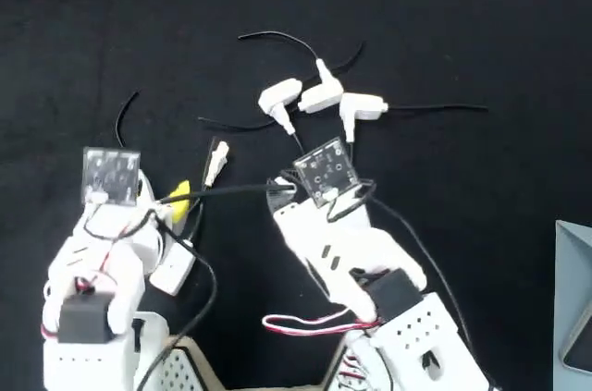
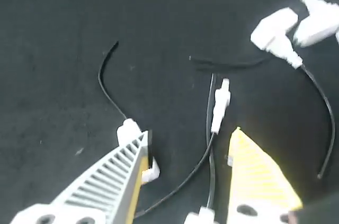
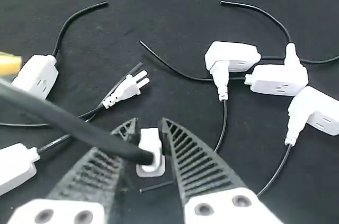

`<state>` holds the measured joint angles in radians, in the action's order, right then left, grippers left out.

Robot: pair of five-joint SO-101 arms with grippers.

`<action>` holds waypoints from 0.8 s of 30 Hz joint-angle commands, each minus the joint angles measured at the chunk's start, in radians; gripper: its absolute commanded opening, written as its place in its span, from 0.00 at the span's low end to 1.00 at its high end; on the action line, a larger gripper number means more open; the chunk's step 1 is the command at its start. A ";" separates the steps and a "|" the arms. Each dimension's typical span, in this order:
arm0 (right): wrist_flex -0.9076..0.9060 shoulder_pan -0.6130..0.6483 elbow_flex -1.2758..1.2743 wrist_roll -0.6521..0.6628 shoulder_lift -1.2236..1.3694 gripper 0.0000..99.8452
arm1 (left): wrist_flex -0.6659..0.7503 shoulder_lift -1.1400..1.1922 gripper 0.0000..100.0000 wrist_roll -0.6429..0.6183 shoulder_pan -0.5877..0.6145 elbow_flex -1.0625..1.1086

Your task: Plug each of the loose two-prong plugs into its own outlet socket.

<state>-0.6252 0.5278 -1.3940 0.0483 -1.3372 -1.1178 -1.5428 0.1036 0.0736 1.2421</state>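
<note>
- The black cloth (image 1: 481, 30) is covering the whole table, and its widest stretch is lying between the white sockets (image 1: 322, 95) and the far edge.
- On the right side, a grey box (image 1: 575, 299) is standing at the border of the high view, well apart from both arms.
- The three white sockets are crowding together near the middle, with thin black wires spreading out from them on both sides.
- The loose plug (image 1: 217, 162) is lying on the cloth between the two arms, near the sockets but not touching them.
- The left gripper (image 2: 189, 134) is standing partly open and is gripping nothing; the loose plug is lying just ahead of its gap (closer to the yellow finger).
- A small white connector (image 2: 127, 127) on a thin wire is sitting just beside the tip of its white finger.
- The right gripper (image 3: 150, 127) is closing tightly on a small white plug (image 3: 150, 152), with both fingers pressing on its sides.
- A thick black cable (image 3: 63, 121) is ending at this held plug.
- One more white socket (image 1: 173, 266) is lying beside the left arm.
- Behind the far edge, only a dim strip of the room is showing.
</note>
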 commanded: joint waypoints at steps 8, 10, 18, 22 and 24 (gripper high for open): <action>-0.003 -0.023 0.022 0.005 -0.004 0.01 | -0.402 0.664 0.36 0.236 0.021 -0.509; -0.014 -0.023 0.024 0.005 -0.005 0.01 | -0.459 0.749 0.36 0.272 0.038 -0.556; -0.014 -0.023 0.022 0.006 -0.005 0.01 | -0.364 0.991 0.36 0.423 0.047 -0.492; -0.014 -0.023 0.021 0.006 -0.005 0.01 | -0.212 1.065 0.30 0.470 0.047 -0.383; -0.014 -0.023 0.021 0.006 -0.005 0.01 | -0.150 1.094 0.26 0.508 0.036 -0.326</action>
<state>-0.6360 0.5247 -1.3940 0.0483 -1.3372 -1.3924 -0.4933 0.5516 0.1181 0.8447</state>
